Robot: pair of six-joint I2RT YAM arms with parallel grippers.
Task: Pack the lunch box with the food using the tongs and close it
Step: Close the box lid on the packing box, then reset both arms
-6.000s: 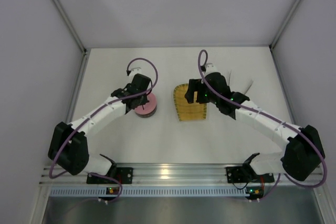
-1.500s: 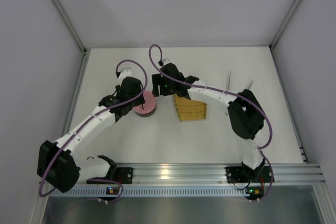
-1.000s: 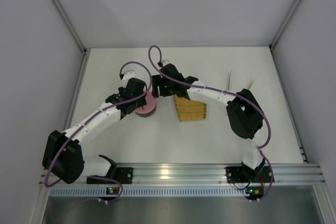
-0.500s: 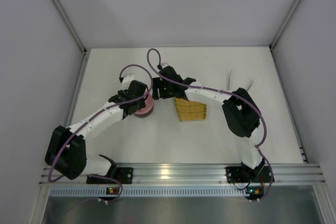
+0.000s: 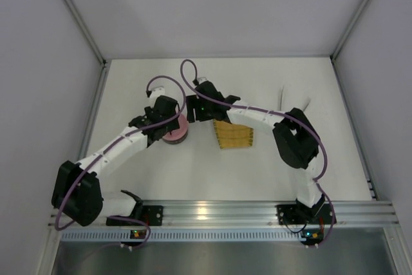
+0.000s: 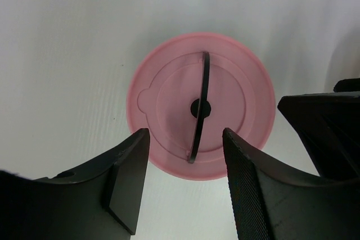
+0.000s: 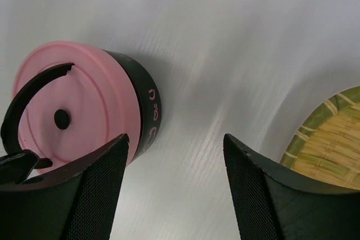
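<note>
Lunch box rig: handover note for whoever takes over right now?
Left gripper: jaws open, empty, above the pink lid, black handle lined up between them.
Right gripper: jaws open, empty, beside the lunch box, on its woven tray side.
Tongs: lying on the table at far right, not held.
Food: none visible; the box's contents are hidden.
Done: lid is on the box.
Left: confirm the food is inside and the lid is seated; if not, pack with the tongs and close.

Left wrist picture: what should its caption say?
Open left gripper above the pink lunch box lid, its black handle standing up.
</note>
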